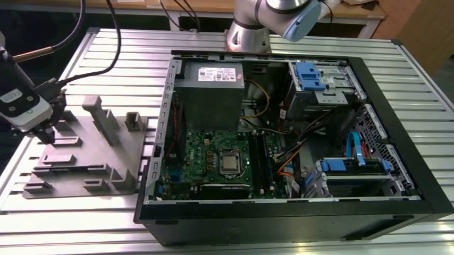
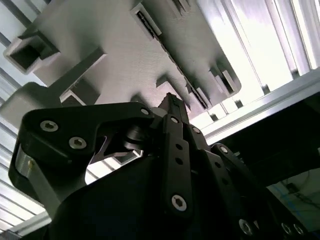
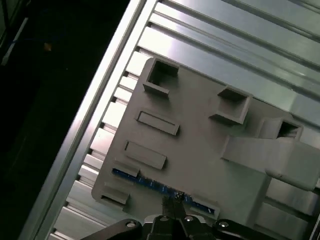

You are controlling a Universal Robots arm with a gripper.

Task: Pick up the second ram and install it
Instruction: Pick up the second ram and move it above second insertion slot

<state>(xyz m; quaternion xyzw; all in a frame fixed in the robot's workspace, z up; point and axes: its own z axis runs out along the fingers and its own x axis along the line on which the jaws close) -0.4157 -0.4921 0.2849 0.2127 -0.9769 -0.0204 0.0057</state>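
Standing in the holder's (image 3: 200, 150) edge slot, the ram (image 3: 145, 181) runs between the gripper's (image 3: 174, 199) jaws; they clamp its middle.

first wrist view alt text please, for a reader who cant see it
The black gripper is at a thin blue circuit-board strip, the second ram, which sits along one edge of a grey plastic fixture tray with raised rectangular pockets. The tray rests on a ribbed aluminium table.
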